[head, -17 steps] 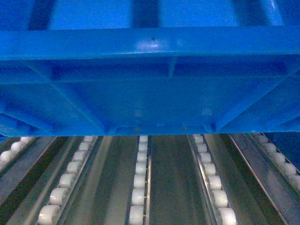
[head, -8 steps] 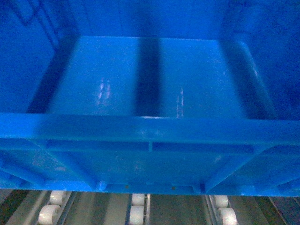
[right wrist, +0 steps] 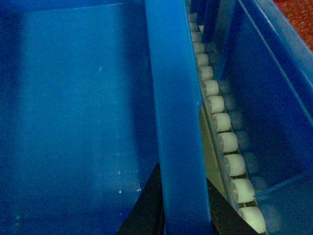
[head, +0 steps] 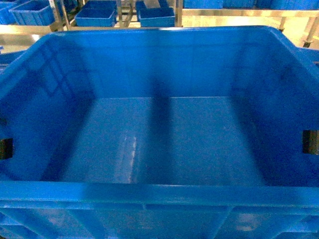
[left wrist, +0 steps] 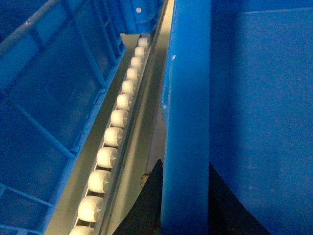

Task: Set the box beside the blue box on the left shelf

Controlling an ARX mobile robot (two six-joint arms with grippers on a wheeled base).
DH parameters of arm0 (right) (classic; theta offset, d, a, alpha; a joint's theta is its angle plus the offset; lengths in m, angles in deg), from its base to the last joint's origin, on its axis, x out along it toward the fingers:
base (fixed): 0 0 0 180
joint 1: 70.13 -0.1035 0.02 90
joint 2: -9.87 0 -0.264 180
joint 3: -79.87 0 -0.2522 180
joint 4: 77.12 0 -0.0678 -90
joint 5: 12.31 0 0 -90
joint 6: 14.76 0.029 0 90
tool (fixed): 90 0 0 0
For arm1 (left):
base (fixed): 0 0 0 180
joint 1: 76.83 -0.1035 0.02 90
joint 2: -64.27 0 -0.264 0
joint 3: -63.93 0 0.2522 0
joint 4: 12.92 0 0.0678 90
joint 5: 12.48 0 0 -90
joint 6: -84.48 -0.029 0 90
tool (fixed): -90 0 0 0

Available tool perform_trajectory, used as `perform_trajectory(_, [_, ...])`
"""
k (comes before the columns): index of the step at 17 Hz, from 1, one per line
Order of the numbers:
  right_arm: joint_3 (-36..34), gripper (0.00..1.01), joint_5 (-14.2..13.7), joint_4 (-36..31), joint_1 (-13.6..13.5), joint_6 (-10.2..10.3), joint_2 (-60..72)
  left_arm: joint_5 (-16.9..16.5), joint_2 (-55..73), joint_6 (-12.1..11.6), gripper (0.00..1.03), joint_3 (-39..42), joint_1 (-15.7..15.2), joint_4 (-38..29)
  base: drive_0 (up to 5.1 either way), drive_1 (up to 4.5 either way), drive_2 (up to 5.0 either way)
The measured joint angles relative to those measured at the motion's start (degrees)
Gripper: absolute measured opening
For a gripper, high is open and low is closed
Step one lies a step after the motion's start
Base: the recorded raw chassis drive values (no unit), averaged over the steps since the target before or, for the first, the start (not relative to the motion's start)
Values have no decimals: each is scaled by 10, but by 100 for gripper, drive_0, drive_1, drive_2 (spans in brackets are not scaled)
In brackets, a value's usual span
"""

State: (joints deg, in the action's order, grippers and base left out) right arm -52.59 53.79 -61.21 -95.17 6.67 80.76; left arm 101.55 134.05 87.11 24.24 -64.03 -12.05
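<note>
The box point(head: 164, 144), a large bright-blue open-top crate, fills the head view and holds nothing. My left gripper point(left wrist: 185, 169) is shut on its left rim point(left wrist: 188, 98), with one black finger outside the wall and one inside. My right gripper point(right wrist: 182, 174) clamps the right rim point(right wrist: 171, 88) the same way. In the head view only dark finger parts point(head: 5, 148) show at the crate's left wall, and likewise on the right wall point(head: 310, 142). A ribbed blue box point(left wrist: 44, 122) stands to the left, across a roller track point(left wrist: 115, 134).
Another blue crate point(right wrist: 274, 98) stands right of the held box, beyond a line of white rollers point(right wrist: 222, 127). Far shelves with smaller blue bins point(head: 94, 15) and metal frame rails point(head: 224, 12) show above the crate's far rim.
In the head view the crate has dropped from the top of the picture. Its outer wall and the rollers beneath it showed earlier; now I look down into its inside.
</note>
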Motion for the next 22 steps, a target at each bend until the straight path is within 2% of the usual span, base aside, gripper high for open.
perform_trajectory(1, [0,10,5,-2,0,4,4,-13,12,4,12,0,-7,-5,0,0,0])
perform_trajectory(5, [10,9,26,17,-9,23,12,-18,22,1,12,-9,-31,25,0,0,0])
perform_trajectory(7, [7,9,28,34,-20,57,21,-34,21,-31,12,-20,-50,42,0,0,0])
perform_trajectory(10, [8,9,19,37,-27,63,21,-47,24,-35,12,-23,-57,45,0,0,0])
perform_trajectory(11, [6,12,8,19,-27,60,21,-37,25,-32,19,-23,-53,35,0,0,0])
perform_trajectory(12, [5,23,-9,-16,-32,67,17,19,31,-30,30,-18,-36,2,0,0,0])
perform_trajectory(13, [6,32,-6,-44,-32,70,0,41,27,-17,41,-19,-37,-33,0,0,0])
perform_trajectory(14, [6,39,-11,-55,-30,70,-16,63,21,-10,46,-19,-39,-46,0,0,0])
perform_trajectory(16, [9,56,-15,-69,-26,64,-29,77,5,7,63,-20,-47,-75,0,0,0])
perform_trajectory(18, [7,83,-14,-85,-18,59,-29,79,3,15,90,-18,-47,-115,0,0,0])
perform_trajectory(19, [4,96,-23,-103,-19,56,-32,79,-6,16,100,-16,-47,-141,0,0,0])
perform_trajectory(20, [3,100,-46,-126,-15,54,-36,82,-16,14,97,-15,-45,-171,0,0,0])
perform_trajectory(21, [3,98,-73,-132,-15,46,-43,84,-27,14,98,-15,-43,-182,0,0,0])
perform_trajectory(22, [3,98,-76,-132,-14,44,-44,84,-26,14,98,-14,-43,-180,0,0,0])
